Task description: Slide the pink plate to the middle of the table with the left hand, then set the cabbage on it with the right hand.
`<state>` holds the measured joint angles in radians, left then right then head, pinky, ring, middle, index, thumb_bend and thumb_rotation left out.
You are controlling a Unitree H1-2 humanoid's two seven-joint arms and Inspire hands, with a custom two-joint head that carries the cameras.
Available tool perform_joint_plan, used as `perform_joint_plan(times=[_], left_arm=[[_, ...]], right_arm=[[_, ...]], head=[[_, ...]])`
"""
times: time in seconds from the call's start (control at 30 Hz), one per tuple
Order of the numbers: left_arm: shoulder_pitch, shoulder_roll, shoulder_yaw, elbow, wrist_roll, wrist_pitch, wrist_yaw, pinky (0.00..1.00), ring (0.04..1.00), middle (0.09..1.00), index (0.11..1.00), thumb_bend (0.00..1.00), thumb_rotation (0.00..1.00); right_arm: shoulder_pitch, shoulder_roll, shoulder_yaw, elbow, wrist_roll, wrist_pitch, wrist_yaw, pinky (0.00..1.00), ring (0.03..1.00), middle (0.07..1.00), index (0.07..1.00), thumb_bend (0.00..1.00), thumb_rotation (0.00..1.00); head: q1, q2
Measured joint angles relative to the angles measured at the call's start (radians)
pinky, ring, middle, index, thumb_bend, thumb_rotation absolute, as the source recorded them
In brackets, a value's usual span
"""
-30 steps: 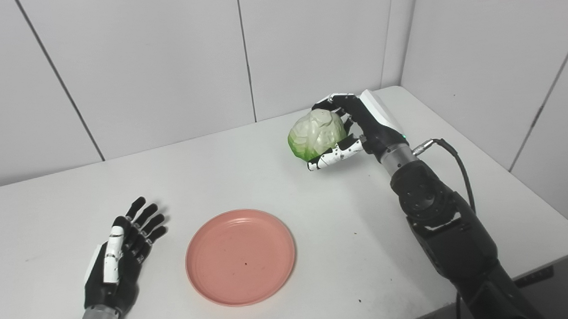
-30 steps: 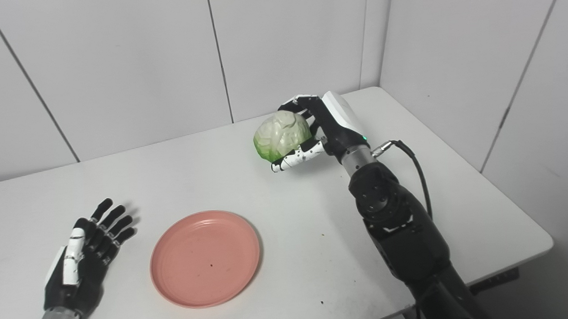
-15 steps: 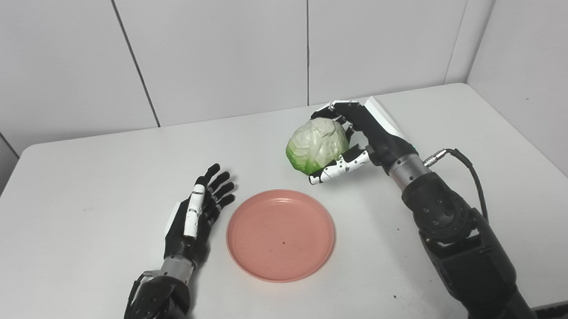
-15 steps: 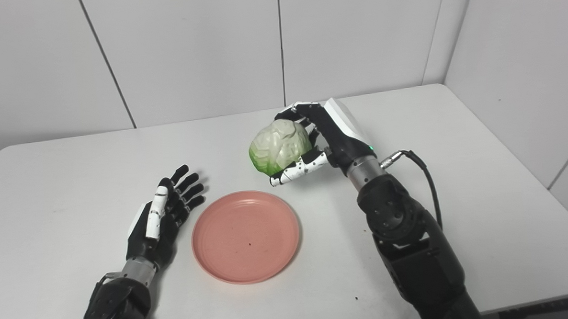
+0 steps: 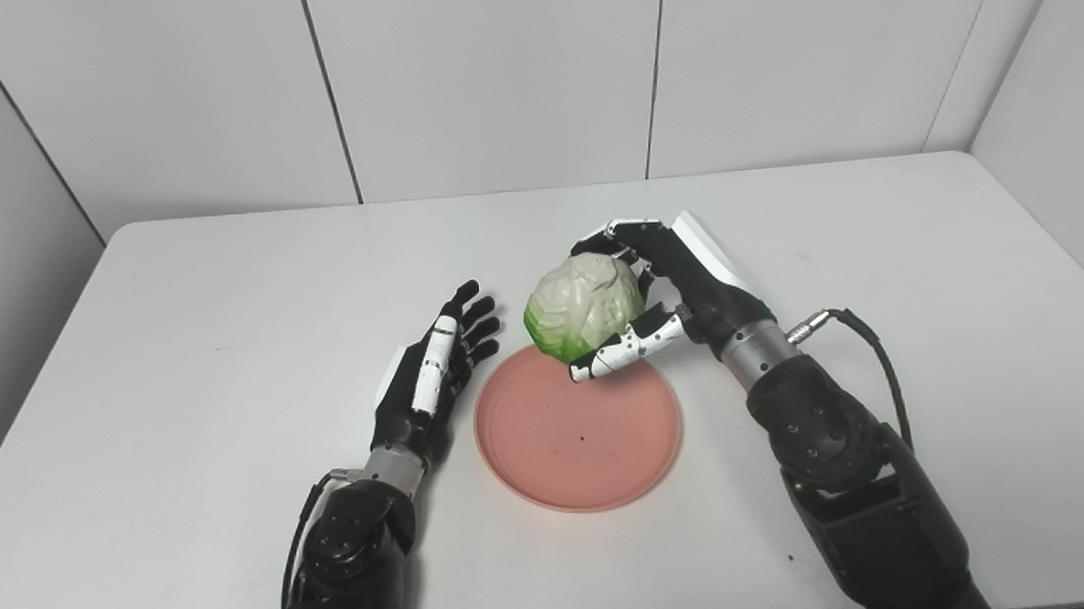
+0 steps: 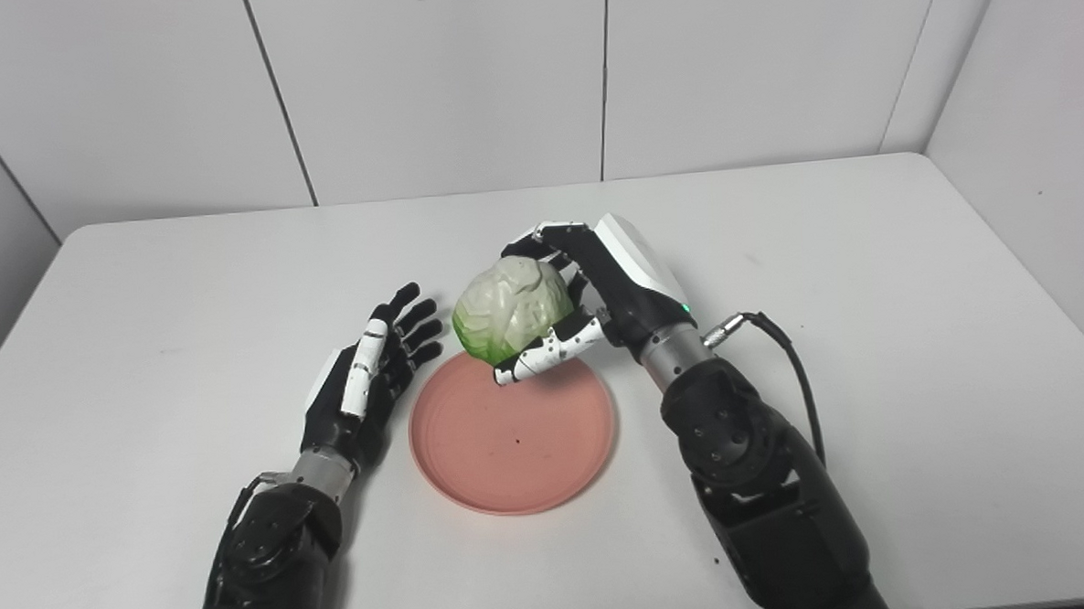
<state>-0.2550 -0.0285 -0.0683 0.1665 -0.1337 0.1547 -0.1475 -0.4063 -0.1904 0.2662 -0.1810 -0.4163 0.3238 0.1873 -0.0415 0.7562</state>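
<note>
1. Your right hand [image 5: 665, 294] is wrapped around the cabbage [image 5: 584, 305], fingers over its top and the thumb under its green base. It hangs above the far rim of the pink plate [image 5: 578, 426], not yet resting on it.
2. Your left hand [image 5: 435, 380] lies released on the tabletop [image 5: 187, 338], fingers spread, just beside the plate's left rim; whether it touches the rim cannot be told.
3. The plate sits near the middle of the tabletop, so the slide looks done and only the placing is left.
4. Risk: the cabbage is over the plate's edge, not its centre. Let go here and it will likely land on the rim, tip the plate or roll off onto the tabletop.
5. Risk: the cabbage is round and will probably roll if dropped from any height, so lower it until it bears on the plate before opening.
6. Risk: the left fingers lie close to the cabbage's path, and a sweep that way could knock them.
7. The tabletop is plain white, smooth and bare apart from these things. Pale panelled walls [image 5: 495, 78] close it in behind and on both sides.
</note>
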Motion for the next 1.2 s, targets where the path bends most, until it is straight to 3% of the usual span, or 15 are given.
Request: perform_joint_plan(times=[1.2], left_arm=[[0.003, -0.012, -0.008, -0.040, 0.006, 0.060, 0.027, 0.89, 0.906, 0.923, 0.918, 0.44, 1.00]], right_arm=[[0.073, -0.009, 0.100, 0.096, -0.025, -0.090, 0.023, 0.35, 0.410, 0.442, 0.522, 0.53, 0.00]], head=[[0.009, 0.054]])
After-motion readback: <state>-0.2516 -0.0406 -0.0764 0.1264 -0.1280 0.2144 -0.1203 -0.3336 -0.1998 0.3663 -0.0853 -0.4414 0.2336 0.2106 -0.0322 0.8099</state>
